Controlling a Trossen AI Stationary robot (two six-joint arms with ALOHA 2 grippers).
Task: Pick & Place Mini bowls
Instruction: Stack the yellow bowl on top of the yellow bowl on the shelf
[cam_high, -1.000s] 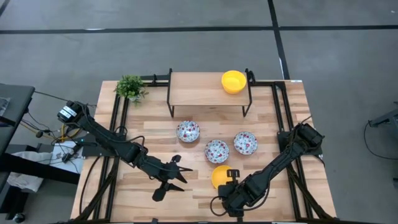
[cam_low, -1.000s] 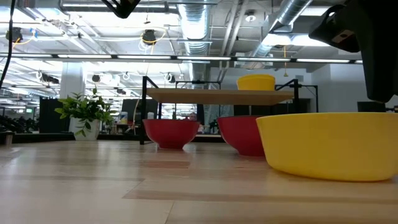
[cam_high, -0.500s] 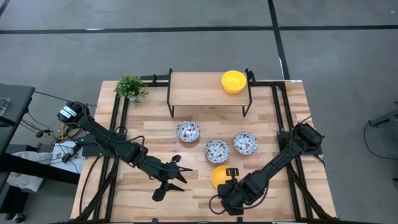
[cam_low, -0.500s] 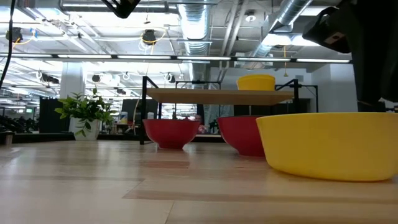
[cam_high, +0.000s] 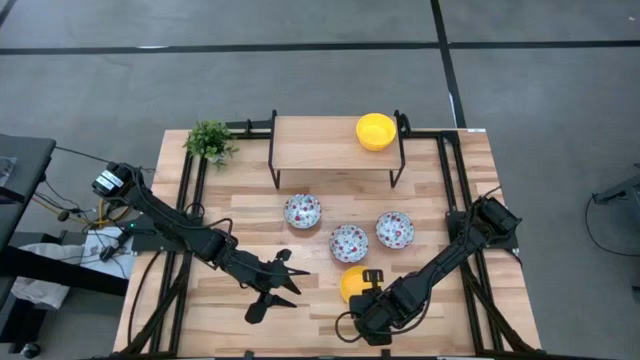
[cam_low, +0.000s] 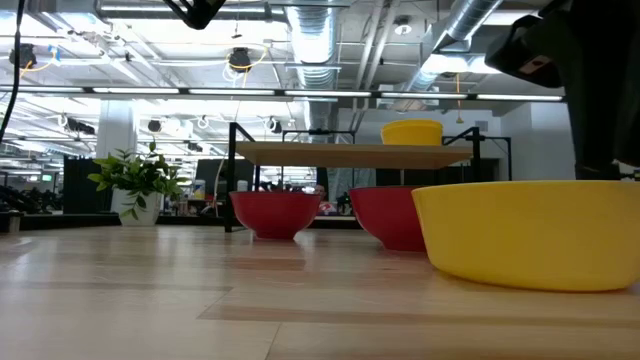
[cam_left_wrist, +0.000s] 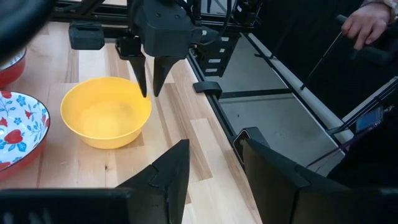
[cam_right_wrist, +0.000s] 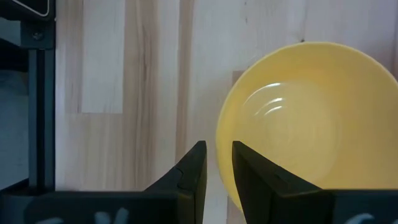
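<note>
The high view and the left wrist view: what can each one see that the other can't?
Only the high view shows the potted plant, the wooden shelf and the yellow bowl on it. Only the left wrist view shows a person's hand beyond the table. Both show the yellow bowl on the table and the right hand poised over its rim.

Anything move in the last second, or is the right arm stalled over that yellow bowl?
Barely anything. The right gripper has crept slightly to the left and hangs at the rim of the near yellow bowl, fingers narrowly apart, nothing gripped yet. That bowl, the three floral bowls, the yellow bowl on the shelf and the left gripper, open, have not shifted.
</note>
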